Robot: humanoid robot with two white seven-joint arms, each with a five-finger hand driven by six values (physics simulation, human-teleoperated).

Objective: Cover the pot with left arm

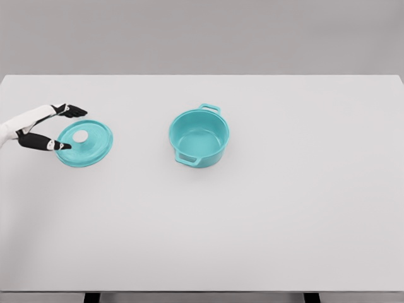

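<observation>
A teal pot (199, 138) with two side handles stands uncovered near the middle of the white table (284, 208). Its round teal lid (84, 143), with a pale knob (81, 136) on top, lies flat on the table to the pot's left. My left hand (68, 128) reaches in from the left edge with its dark fingers (74, 111) spread around the lid's left rim, thumb (52, 144) near the front and fingers at the back. The hand is open and holds nothing. The right arm is out of view.
The table's far edge runs along the top and its front edge along the bottom.
</observation>
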